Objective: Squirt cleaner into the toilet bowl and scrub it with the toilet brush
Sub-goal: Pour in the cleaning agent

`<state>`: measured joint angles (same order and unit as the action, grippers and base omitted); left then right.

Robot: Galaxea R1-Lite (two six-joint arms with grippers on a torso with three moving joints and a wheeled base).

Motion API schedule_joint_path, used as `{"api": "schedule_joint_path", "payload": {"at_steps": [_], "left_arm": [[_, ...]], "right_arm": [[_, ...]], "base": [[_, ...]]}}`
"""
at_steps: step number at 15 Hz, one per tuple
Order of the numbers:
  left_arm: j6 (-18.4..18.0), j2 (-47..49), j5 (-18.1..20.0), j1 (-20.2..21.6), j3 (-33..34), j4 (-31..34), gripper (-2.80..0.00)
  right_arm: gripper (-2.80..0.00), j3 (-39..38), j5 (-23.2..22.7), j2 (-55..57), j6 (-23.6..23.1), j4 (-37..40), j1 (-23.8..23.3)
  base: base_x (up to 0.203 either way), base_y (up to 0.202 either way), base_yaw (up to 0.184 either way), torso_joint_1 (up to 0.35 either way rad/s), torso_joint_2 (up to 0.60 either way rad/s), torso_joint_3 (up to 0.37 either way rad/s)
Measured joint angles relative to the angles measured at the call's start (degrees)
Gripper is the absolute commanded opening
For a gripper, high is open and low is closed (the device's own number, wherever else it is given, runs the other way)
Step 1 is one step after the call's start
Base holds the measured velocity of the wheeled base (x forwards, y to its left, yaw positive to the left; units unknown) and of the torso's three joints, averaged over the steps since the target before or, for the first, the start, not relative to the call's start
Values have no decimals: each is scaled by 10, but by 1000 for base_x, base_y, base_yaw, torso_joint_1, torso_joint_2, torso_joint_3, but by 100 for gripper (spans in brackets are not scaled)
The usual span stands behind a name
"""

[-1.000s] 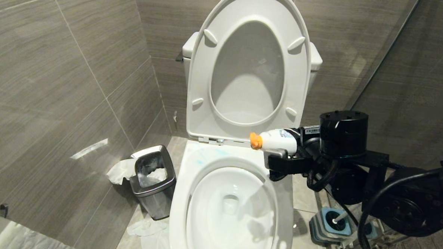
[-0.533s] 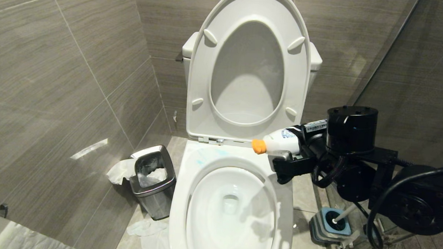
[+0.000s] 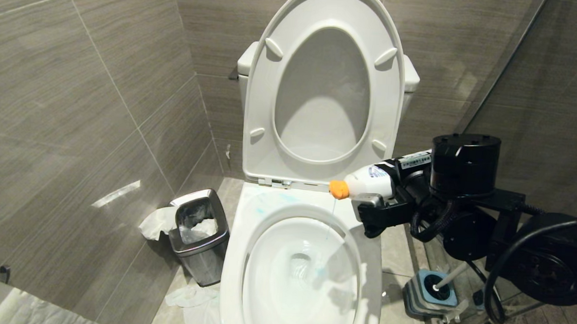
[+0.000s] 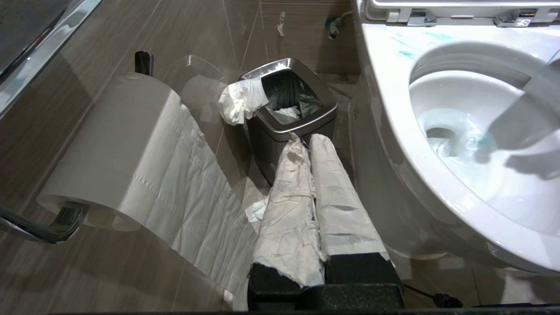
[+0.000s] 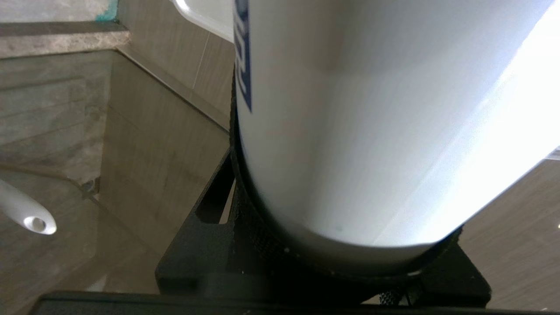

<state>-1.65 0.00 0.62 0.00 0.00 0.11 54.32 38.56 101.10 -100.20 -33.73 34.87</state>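
My right gripper [image 3: 374,194] is shut on a white cleaner bottle [image 3: 369,180], held sideways over the right back rim of the toilet bowl [image 3: 238,257]. Its orange nozzle [image 3: 339,189] tips slightly down. A thin blue thread of cleaner [image 3: 330,222] falls from it into the basin, where a blue trace [image 3: 318,273] shows by the water. Blue smears [image 3: 263,207] mark the back rim. The bottle [image 5: 372,131] fills the right wrist view. The toilet brush [image 3: 451,276] stands in its blue-and-grey holder [image 3: 429,294] on the floor to the right. My left gripper [image 4: 306,141], wrapped in paper, is shut and parked low beside the bowl [image 4: 393,144].
Seat and lid [image 3: 261,107] stand raised against the tank. A steel waste bin [image 3: 202,241] with tissue sits left of the toilet, and more tissue [image 3: 190,296] lies on the floor. A toilet paper roll [image 4: 131,144] hangs on the left wall. A glass partition [image 3: 516,69] closes the right side.
The right gripper with the bottle has shifted a little to the right and rolled, dipping the nozzle. A thin blue stream now runs into the bowl.
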Motion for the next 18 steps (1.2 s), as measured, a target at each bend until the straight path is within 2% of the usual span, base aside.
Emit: {"api": "schedule_joint_path", "payload": {"at_steps": [3, 11, 18], "left_arm": [[-1, 0, 0, 0, 0, 0, -280], [-1, 0, 0, 0, 0, 0, -280], [-1, 0, 0, 0, 0, 0, -280]], "right_arm": [[-280, 0, 0, -2, -14, 0, 0], [-280, 14, -2, -2, -9, -1, 1], [-280, 19, -5, 6, 61, 0, 12]], "base": [[0, 0, 0, 0, 0, 0], [0, 0, 0, 0, 0, 0], [0, 0, 0, 0, 0, 0]]}}
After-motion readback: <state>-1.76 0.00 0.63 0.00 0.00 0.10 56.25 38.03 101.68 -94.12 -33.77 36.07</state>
